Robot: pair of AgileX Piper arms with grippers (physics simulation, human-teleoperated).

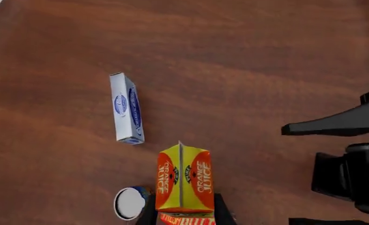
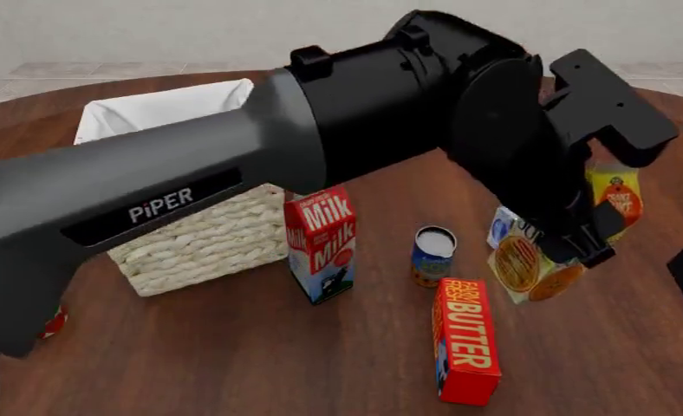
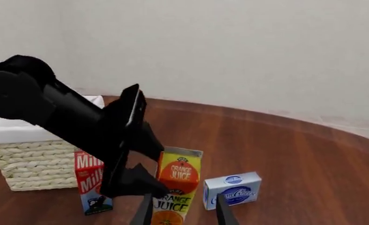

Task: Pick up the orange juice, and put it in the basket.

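The orange juice (image 2: 530, 270) is a yellow-and-orange gable-top carton at the right of the table, upright in the right wrist view (image 3: 179, 176). My left gripper (image 2: 579, 230) reaches across from the left and is shut on it, with one finger crossing its middle. From above, the carton (image 1: 184, 178) sits between the two dark fingers of the left gripper (image 1: 184, 211). I cannot tell whether it is off the table. The basket (image 2: 203, 234), pale wicker with white lining, stands at the back left, also in the right wrist view (image 3: 34, 161). My right gripper (image 3: 183, 207) is open, a little way short of the carton.
A milk carton (image 2: 321, 243) stands just right of the basket. A small can (image 2: 434, 251) and a red butter box (image 2: 466, 338) lie between the milk and the juice. A blue-white box (image 2: 501, 230) lies just behind the juice. The right arm (image 1: 353, 154) is close beside the left gripper.
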